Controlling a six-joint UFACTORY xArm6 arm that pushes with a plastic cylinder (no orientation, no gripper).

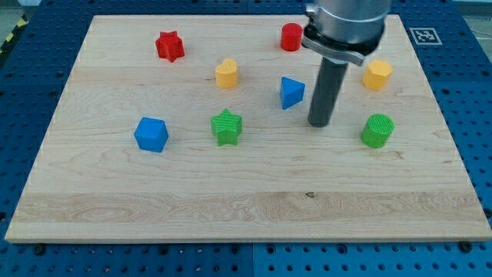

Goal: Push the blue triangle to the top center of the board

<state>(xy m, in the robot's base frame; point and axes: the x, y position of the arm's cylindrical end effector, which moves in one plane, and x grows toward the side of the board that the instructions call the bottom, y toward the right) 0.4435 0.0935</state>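
Observation:
The blue triangle point(291, 92) sits on the wooden board point(246, 208), a little right of the middle and in the upper half. My tip point(319, 123) rests on the board just to the right of the triangle and slightly below it, with a small gap between them. The dark rod rises from the tip to the arm's grey housing at the view's top.
A red star point(170, 46) and a red cylinder point(290, 37) lie near the top edge. A yellow block point(227, 74) is left of the triangle, another yellow block point(377, 75) right of the rod. A blue cube point(151, 135), green star point(226, 127) and green cylinder point(377, 131) lie across the middle.

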